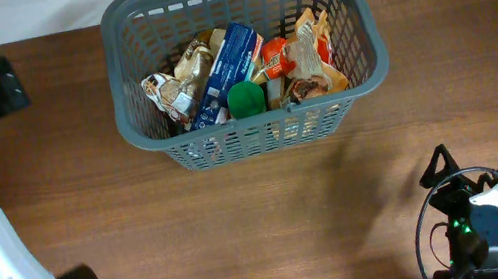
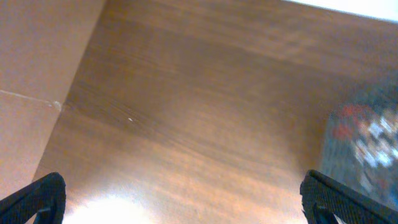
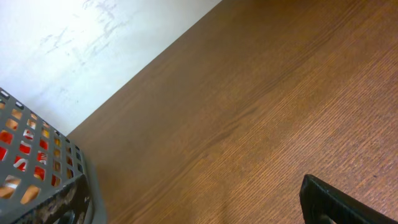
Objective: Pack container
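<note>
One container (image 1: 259, 139), dark grey, is placed at the far middle of the table (image 1: 246, 241). Inside are counted one blue carton (image 1: 229, 70), one green cap (image 1: 245, 99), one silvery packet (image 1: 167, 94) and two orange pouches (image 1: 318, 55). The left gripper (image 2: 186, 200) is spread wide with nothing held. Both fingers of the right gripper (image 1: 438, 169) are seen, spread wide open.
</note>
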Available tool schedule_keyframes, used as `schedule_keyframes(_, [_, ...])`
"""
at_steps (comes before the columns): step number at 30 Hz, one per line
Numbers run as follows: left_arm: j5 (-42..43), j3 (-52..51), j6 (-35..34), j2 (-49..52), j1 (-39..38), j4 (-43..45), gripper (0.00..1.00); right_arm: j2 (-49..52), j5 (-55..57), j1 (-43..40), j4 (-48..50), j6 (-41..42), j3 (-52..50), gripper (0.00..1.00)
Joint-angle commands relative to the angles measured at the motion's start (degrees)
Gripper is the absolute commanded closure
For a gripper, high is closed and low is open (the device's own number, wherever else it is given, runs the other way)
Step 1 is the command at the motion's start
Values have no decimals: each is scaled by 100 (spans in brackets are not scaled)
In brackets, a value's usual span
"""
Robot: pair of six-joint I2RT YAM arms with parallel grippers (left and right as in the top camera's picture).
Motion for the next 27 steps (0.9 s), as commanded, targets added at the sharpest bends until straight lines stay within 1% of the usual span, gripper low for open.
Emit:
schedule_keyframes(1, [-24,-1263,-57,-1569,-592,79,1,-63,7,33,11,-9,-44,1])
schedule_keyframes(4, [-24,-2697,-57,-2638,-809,223,1,-66,7,33,11,-9,-44,1])
schedule_keyframes(5, [-20,-3257,-57,-3058,-822,636,1,-66,7,33,11,-9,-44,1])
schedule_keyframes(7, [35,-4398,-59,-3928,-822,1818,1,-66,7,33,11,-9,-44,1])
schedule_keyframes(8, [302,-5252,-59,-4577,-822,2752,1,-66,7,33,11,-9,-44,1])
schedule_keyframes(10, [925,-6474,-59,-5449,-822,4330,1,-66,7,33,11,-9,-44,1])
schedule_keyframes(12, [1285,-7694,-59,-6277,-822,5917,1,-66,7,33,11,-9,-44,1])
schedule_keyframes(15, [1351,-9348,-59,-7407,-846,7818,1,-66,7,33,11,-9,-44,1])
schedule_keyframes(17, [1351,-10303,-57,-8074,-896,8647,1,-66,7,33,11,-9,-44,1])
schedule_keyframes(20, [1333,-11538,-57,-9007,-1001,9366,1,-66,7,33,11,-9,-44,1])
schedule_keyframes(24, [1331,-12743,-57,-9965,-1261,9385,1,-66,7,33,11,-9,-44,1])
schedule_keyframes(27, [1333,-13182,-57,-10253,-1499,9348,1,-66,7,33,11,-9,-44,1])
